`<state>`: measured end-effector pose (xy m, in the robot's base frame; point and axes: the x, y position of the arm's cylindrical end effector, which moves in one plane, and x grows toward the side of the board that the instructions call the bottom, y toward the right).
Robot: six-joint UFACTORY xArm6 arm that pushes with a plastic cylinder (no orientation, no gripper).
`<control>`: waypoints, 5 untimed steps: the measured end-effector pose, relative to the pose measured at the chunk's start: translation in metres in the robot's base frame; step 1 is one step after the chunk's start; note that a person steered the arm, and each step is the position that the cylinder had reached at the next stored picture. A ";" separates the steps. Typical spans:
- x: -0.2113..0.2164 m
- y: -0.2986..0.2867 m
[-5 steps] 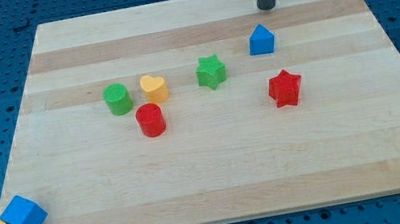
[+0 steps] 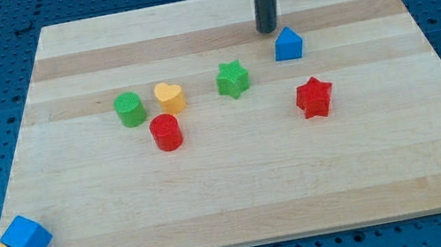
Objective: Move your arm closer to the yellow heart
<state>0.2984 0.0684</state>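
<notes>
Currently my tip rests on the wooden board near the view's top, just up-left of the blue house-shaped block; the arm carries only a rod, so no pincer state applies. Yellow heart sits well apart to the view's lower left, between the green cylinder and green star, red cylinder just below it.
</notes>
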 end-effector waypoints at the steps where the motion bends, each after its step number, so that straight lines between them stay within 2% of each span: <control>1: 0.029 -0.017; 3: 0.046 -0.095; 5: 0.082 -0.115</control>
<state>0.3804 -0.0465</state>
